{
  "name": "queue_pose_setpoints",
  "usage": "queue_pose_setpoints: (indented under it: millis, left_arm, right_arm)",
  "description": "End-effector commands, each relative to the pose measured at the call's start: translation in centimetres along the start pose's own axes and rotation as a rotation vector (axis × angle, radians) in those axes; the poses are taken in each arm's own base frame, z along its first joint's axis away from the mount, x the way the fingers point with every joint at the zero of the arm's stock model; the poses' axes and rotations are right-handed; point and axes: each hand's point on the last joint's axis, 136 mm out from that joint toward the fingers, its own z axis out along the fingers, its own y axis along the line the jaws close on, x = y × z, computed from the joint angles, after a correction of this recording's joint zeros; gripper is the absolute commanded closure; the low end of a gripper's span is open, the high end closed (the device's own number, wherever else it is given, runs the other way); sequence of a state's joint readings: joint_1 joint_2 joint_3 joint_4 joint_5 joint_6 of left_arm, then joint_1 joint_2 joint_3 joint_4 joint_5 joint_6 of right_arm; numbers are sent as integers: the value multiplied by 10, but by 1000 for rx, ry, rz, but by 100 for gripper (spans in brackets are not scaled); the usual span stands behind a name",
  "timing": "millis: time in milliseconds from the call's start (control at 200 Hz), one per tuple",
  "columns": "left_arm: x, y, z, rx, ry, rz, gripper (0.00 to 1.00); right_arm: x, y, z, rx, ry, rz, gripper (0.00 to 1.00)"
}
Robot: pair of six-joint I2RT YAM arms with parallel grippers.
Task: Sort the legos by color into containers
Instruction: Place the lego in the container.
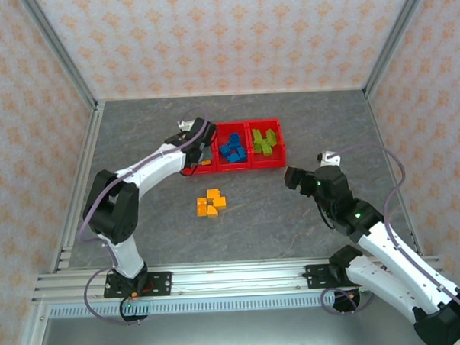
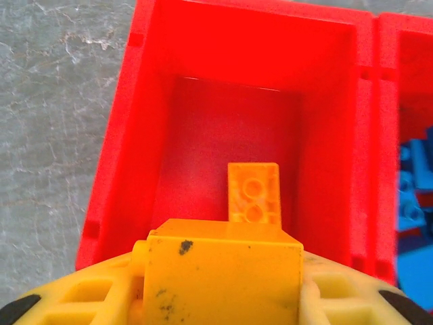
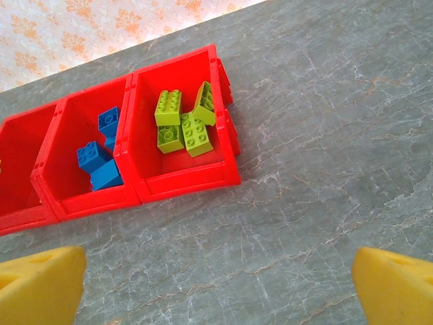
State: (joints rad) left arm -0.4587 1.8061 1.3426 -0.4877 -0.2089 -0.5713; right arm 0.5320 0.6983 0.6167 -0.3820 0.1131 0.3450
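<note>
Currently an orange brick is clamped in the left gripper over the leftmost red bin; the right gripper is held open, empty. Loose orange bricks at that bin's 6 o'clock are judged light, rigid, slick; flat sides are best pinched.

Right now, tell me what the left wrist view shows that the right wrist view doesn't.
Left wrist: an orange brick clamped in the left gripper, and a second orange brick inside the left bin. Right wrist: lime green bricks in the right bin, with the right gripper open above the table. Both: the left bin, plus the blue bricks in the middle bin.
</note>
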Motion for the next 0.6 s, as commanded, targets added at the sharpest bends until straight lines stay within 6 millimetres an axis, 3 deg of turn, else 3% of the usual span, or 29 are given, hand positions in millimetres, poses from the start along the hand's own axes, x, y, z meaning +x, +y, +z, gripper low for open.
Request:
queue_pose_setpoints:
  millis: [0, 120, 320, 415, 426, 596]
  left_arm:
    - [-14, 2, 4, -15, 5, 65, 63]
    - [-22, -6, 13, -15, -11, 90, 42]
    - [-25, -13, 23, -7, -4, 119, 26]
    - [-27, -11, 19, -3, -19, 111, 4]
    - [-32, -11, 11, 8, -35, 103, 2]
    - [-23, -6, -20, 91, -49, 68, 1]
  right_arm:
    - [-3, -7, -2, 34, -28, 10, 0]
    - [-2, -6, -1, 33, -24, 8, 0]
    - [-1, -7, 0, 38, -16, 5, 0]
    - [0, -6, 1, 36, -13, 2, 0]
    - [0, -7, 1, 37, -13, 3, 0]
    - [2, -6, 3, 38, -4, 0, 0]
